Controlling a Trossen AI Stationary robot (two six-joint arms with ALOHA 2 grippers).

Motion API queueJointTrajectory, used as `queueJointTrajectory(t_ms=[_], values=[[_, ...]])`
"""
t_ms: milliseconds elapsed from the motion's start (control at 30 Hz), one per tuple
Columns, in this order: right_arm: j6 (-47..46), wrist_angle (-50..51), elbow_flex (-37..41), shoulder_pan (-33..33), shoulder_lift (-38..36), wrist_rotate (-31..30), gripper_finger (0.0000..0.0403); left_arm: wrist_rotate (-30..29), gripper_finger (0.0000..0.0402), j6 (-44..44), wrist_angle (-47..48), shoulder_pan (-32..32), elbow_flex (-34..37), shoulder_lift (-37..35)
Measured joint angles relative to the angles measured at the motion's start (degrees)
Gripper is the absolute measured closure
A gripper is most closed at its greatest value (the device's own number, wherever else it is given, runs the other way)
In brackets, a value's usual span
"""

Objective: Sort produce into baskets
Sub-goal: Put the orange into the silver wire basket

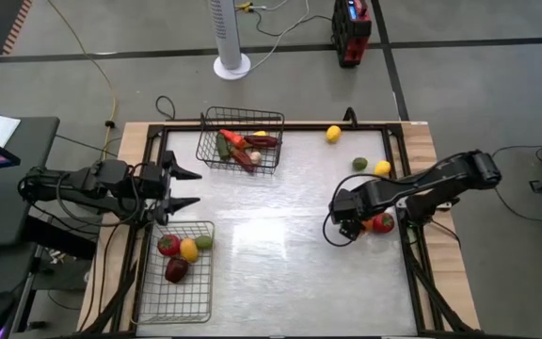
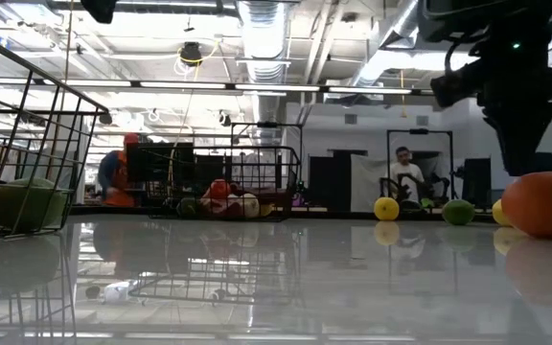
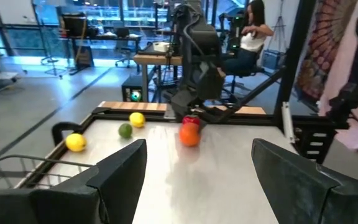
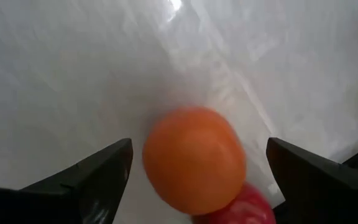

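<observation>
Right now my right gripper [image 1: 354,226] hangs low at the table's [image 1: 280,254] right edge, fingers spread wide either side of an orange [image 4: 194,160] without touching it; a red tomato [image 4: 244,208] sits against the orange. My left gripper [image 1: 188,188] waits, also spread, between the two baskets [image 1: 175,273]

Left gripper [image 3: 194,180] fingers apart, right gripper [image 3: 194,109] over orange [image 3: 189,135], lemons, lime [image 3: 125,130] beyond
</observation>
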State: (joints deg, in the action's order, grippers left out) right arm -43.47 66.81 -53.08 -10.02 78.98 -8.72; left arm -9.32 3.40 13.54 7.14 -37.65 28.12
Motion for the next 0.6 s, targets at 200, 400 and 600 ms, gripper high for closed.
queueJointTrajectory(t_ms=[200,400,600], values=[[0.0,0.2,0.4,-0.4,-0.8,1.2,0.0004,-1.1,0.0123,-0.1,1.3,0.0,0.0,0.0],[-2.2,-2.2,6.6,-0.5,-4.5,1.4,0.0004,-1.2,0.0123,0.2,2.6,0.0,0.0,0.0],[-4.0,-9.7,13.3,-0.8,-9.2,3.5,0.0004,-2.5,0.0123,0.2,2.6,0.0,0.0,0.0]])
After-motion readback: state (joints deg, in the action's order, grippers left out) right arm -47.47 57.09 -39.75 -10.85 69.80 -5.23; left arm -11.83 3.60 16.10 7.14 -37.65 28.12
